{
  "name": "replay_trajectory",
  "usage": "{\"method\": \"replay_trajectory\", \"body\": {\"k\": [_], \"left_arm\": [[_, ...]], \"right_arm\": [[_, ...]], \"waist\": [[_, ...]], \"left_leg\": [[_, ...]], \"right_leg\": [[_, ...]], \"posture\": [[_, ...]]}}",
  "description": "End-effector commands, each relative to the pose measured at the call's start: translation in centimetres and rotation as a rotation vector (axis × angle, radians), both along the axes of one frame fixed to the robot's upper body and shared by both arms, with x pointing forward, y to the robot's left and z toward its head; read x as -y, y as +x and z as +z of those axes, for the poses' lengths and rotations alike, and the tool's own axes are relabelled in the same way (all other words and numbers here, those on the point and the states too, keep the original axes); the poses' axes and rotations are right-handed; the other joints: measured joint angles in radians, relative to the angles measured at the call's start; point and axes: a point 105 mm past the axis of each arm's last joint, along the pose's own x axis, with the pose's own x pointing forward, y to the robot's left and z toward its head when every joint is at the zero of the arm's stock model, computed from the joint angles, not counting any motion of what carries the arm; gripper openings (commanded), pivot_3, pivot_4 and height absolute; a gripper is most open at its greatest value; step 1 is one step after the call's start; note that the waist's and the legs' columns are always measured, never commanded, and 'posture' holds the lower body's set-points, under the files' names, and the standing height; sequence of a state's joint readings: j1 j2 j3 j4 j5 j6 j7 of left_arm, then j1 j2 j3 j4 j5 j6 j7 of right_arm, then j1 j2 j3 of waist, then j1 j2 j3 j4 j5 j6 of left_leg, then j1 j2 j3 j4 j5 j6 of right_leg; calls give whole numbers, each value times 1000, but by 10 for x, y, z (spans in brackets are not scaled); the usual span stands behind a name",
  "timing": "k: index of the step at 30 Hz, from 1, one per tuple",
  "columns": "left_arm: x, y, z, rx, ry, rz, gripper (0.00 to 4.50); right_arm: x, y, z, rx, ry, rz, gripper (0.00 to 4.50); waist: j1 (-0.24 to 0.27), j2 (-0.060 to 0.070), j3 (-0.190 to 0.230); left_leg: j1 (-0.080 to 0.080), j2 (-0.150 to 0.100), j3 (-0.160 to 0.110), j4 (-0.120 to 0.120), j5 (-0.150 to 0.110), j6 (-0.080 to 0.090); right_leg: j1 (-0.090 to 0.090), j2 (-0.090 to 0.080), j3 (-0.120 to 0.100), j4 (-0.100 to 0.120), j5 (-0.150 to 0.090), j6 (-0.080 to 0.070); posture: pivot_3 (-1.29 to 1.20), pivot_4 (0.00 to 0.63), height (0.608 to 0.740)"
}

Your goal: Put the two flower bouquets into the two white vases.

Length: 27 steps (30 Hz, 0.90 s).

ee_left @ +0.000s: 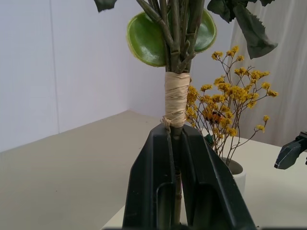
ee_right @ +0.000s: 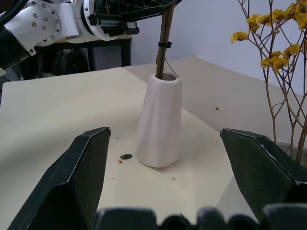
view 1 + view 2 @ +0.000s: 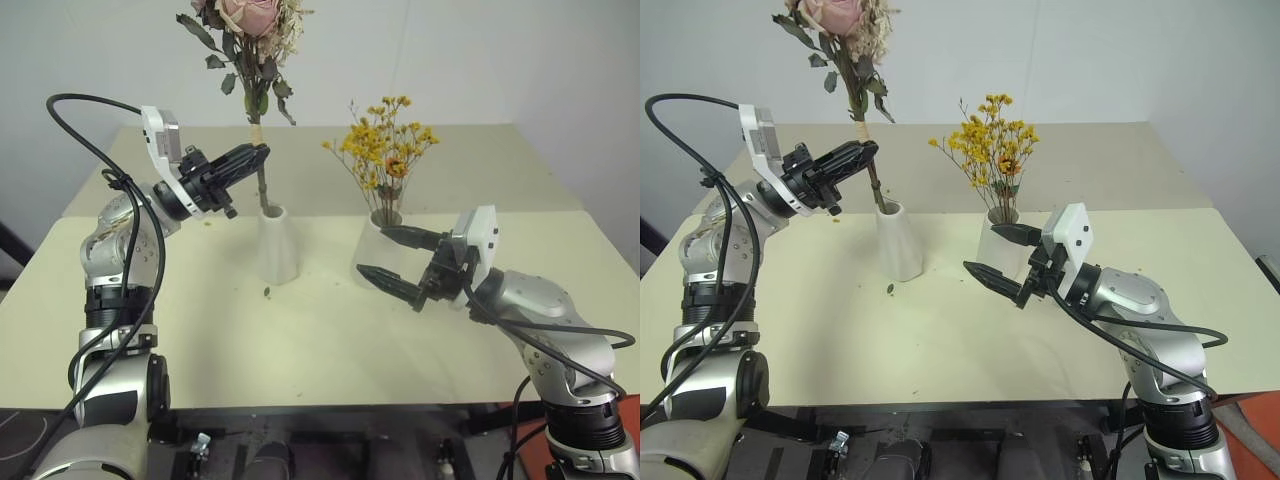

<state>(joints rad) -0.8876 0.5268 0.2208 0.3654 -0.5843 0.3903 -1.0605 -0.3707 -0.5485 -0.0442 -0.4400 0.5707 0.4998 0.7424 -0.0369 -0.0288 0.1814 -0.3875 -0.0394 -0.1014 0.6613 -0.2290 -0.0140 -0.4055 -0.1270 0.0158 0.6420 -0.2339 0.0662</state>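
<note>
Stem of the rose bunch (image 3: 262, 190) stood near upright, its foot already inside the slim vase (image 3: 276, 245), my left claw (image 3: 250, 158) pinching it above the mouth, while my right claw (image 3: 400, 262) hung spread beside the stout vase (image 3: 372, 252).

Matt white vases (image 3: 277, 245), raffia-like stem wrap (image 1: 176, 99), smooth matt table (image 3: 300, 340).

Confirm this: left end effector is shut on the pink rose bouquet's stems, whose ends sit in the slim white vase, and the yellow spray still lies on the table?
Not quite. The yellow-orange blossom spray already stands in the stouter white vase, per the left eye view; the rest holds.
</note>
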Motion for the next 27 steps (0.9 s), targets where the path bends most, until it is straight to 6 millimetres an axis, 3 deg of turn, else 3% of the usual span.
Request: {"method": "replay_trajectory", "body": {"k": [1,7,19,23,27], "left_arm": [[-4,-5,6,18,18,7,14],[-10,-10,17,50,8,12,14],[6,-11,57,148,-70,-69,14],[7,-3,54,130,-52,-77,14],[1,0,51,122,-33,-92,14]], "right_arm": [[-4,-5,13,68,9,13,4300],[-6,-3,17,70,7,20,4300],[12,11,15,70,-5,-51,4300],[21,18,16,74,-4,-109,4300],[27,14,18,90,-1,-118,4300]], "waist": [[0,0,0],[-3,0,0],[0,-1,0],[-4,-1,0],[-5,-1,1]], "left_leg": [[0,0,0,0,0,0],[0,0,0,0,0,0],[-2,0,0,0,0,0],[-2,0,0,0,0,0],[-2,0,0,0,0,0]], "right_leg": [[0,0,0,0,0,0],[-1,0,0,0,0,0],[-2,0,0,0,0,0],[-2,0,0,0,0,0],[-2,0,0,0,0,0]], "posture": [[0,150,740],[0,150,740],[0,150,740],[0,150,740],[0,150,740]]}}
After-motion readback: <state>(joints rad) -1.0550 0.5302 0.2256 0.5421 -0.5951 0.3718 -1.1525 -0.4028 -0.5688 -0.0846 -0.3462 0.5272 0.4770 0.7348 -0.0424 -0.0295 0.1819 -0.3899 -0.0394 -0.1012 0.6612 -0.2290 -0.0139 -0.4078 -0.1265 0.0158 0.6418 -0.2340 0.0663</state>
